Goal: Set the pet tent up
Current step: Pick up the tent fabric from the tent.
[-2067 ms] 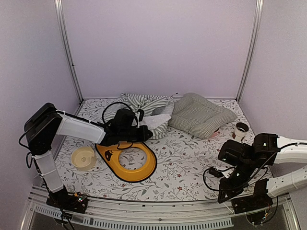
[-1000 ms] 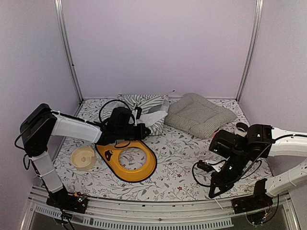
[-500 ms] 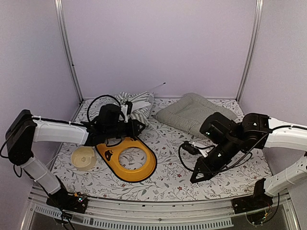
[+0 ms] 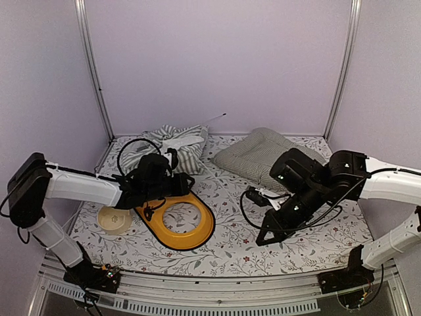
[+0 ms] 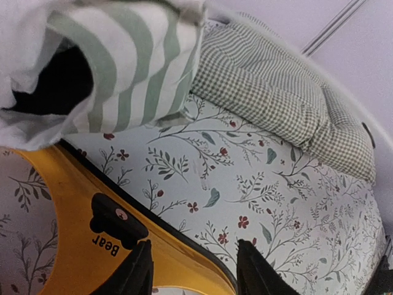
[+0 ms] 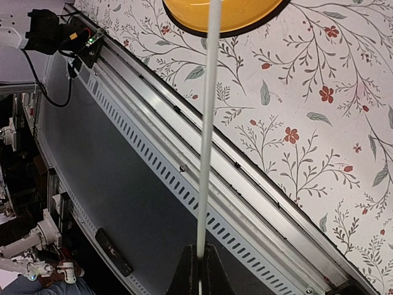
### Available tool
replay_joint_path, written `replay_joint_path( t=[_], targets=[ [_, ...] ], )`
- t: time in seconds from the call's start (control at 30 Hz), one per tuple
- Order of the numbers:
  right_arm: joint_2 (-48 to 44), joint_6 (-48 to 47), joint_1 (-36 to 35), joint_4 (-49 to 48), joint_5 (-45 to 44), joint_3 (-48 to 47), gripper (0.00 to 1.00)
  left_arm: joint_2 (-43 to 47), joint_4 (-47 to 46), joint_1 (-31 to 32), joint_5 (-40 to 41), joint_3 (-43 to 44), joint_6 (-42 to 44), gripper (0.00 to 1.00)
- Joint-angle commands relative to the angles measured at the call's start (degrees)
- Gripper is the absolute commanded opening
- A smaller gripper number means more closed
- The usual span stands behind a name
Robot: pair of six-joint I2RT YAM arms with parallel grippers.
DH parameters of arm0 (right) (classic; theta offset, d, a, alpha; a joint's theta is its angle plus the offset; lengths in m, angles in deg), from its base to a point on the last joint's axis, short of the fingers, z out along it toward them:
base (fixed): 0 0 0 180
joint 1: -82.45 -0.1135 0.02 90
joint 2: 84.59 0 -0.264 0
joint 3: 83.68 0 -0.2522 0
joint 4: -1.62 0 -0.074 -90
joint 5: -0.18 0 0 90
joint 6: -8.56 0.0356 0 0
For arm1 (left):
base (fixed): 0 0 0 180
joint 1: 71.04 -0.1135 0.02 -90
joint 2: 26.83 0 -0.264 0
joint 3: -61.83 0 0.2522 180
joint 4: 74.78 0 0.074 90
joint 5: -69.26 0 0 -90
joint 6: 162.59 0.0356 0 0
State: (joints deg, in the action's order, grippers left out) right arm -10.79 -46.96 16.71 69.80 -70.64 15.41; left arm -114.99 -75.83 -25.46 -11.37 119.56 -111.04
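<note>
Setup barely begun on floral table [image 4: 223, 253]. From left: bowl [image 4: 113, 217] and yellow ring [image 4: 177, 227] near front. Left gripper [image 5: 193, 270] released, jaws apart with nothing between, hovering over ring's back edge, just beside tent [image 4: 194, 155]. Tent itself slumped in striped heap at back left, held by neither gripper. Cushion [image 4: 260, 155] to its right, close but apart. Further right, right gripper [image 6: 199, 261] clenched on thin white pole [image 6: 209, 123], pointing out across front rail [image 6: 184, 160] toward ring. Risks from here, by the look of it: bowing or snapping pole against rail or ring if swung low, losing it from so narrow a pinch, or snagging loose fabric on ring during any lift.
</note>
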Motion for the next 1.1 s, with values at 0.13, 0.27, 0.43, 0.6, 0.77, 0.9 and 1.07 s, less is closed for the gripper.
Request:
replay_joint_path(
  t=[0.13,0.27,0.43,0.6,0.77,0.9,1.07],
  targets=[
    [1.5,-0.8,0.0,-2.9,-2.3,-4.2,0.00,-13.1,-2.0,1.0,5.4,8.1,-3.9,0.55],
    [1.7,-0.9,0.0,-2.3,-2.4,-5.1,0.00,-18.5,-3.4,1.0,7.6,11.8,-4.8,0.59],
    [2.2,-0.9,0.1,-1.9,-2.2,-5.8,0.00,-22.6,-4.1,1.1,13.1,14.6,-5.5,0.69],
    [2.1,-0.7,0.0,-1.7,-2.1,-5.9,0.00,-25.0,-4.8,1.1,17.4,17.0,-4.9,0.75],
    [2.4,-0.8,0.0,-1.6,-2.0,-5.9,0.00,-28.2,-4.4,1.1,20.3,20.2,-4.1,0.83],
    [2.4,-0.8,0.0,-1.4,-1.9,-6.0,0.00,-29.3,-3.5,1.1,22.5,22.0,-4.2,0.82],
    [2.4,-0.8,0.0,-1.3,-2.0,-6.1,0.00,-29.2,-2.0,1.3,25.9,23.5,-3.4,0.54]
  ],
)
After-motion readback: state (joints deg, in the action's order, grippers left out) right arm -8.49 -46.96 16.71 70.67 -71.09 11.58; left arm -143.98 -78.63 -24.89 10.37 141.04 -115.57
